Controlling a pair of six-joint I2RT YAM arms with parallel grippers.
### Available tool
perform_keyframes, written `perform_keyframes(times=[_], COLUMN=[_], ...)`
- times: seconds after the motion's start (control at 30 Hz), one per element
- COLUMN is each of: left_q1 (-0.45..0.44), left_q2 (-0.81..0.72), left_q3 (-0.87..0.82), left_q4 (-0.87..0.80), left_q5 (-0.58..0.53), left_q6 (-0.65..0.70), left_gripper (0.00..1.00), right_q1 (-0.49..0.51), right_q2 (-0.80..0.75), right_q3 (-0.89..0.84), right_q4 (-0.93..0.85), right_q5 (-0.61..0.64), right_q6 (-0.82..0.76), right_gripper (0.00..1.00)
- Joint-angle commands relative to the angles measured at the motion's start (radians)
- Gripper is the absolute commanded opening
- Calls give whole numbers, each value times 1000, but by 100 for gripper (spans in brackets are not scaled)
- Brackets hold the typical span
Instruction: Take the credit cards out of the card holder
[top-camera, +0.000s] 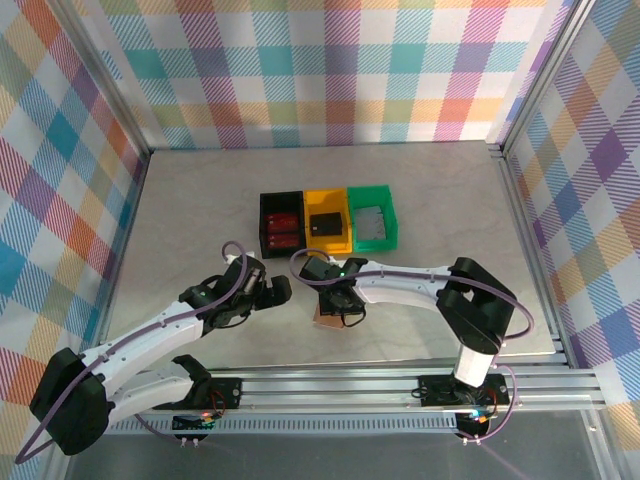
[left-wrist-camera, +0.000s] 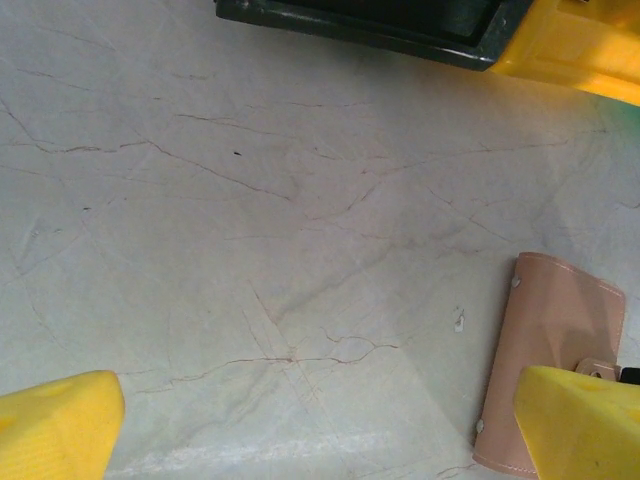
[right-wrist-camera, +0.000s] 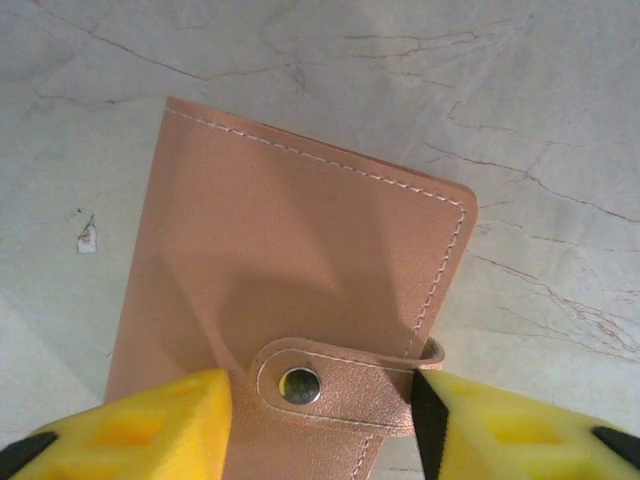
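Observation:
The card holder (right-wrist-camera: 280, 230) is a tan leather wallet lying shut on the table, its snap tab (right-wrist-camera: 345, 395) fastened. My right gripper (right-wrist-camera: 320, 420) hangs over it with the tab between its yellow fingers. The right finger touches the tab's folded end, and a thin strip of leather shows at the left finger. From above, the holder (top-camera: 326, 320) peeks out under that gripper (top-camera: 338, 300). My left gripper (top-camera: 275, 292) stands wide open over bare table, the holder (left-wrist-camera: 555, 360) by its right finger. A dark item lies in the yellow bin, a grey one (top-camera: 372, 222) in the green bin.
Three small bins stand in a row behind the grippers: black (top-camera: 264, 225) with red items, yellow (top-camera: 328, 243), green (top-camera: 373, 245). The black bin's edge (left-wrist-camera: 350, 25) and the yellow bin (left-wrist-camera: 580, 50) lie just ahead of the left gripper. Checked walls enclose the table.

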Motion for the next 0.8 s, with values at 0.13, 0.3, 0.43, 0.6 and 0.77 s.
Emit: perform_keyframes(times=[0.13, 0.3, 0.43, 0.6, 0.77], left_q1=[-22, -35, -51, -69, -105], left_q2=[1, 7, 24, 42, 73], left_q3=[6, 4, 13, 20, 17], left_q4=[7, 12, 15, 23, 44], left_q5=[3, 6, 1, -4, -10], left_q6=[8, 1, -2, -4, -23], left_gripper=[100, 100, 100, 100, 100], right_q1=[2, 3, 1, 1, -3], right_q2=[40, 43, 39, 27, 8], right_q3=[50, 40, 23, 6, -11], right_q4=[-58, -57, -50, -41, 1], right_q5=[43, 42, 36, 32, -2], right_q6=[20, 29, 38, 47, 29], right_gripper=[41, 35, 29, 18, 6])
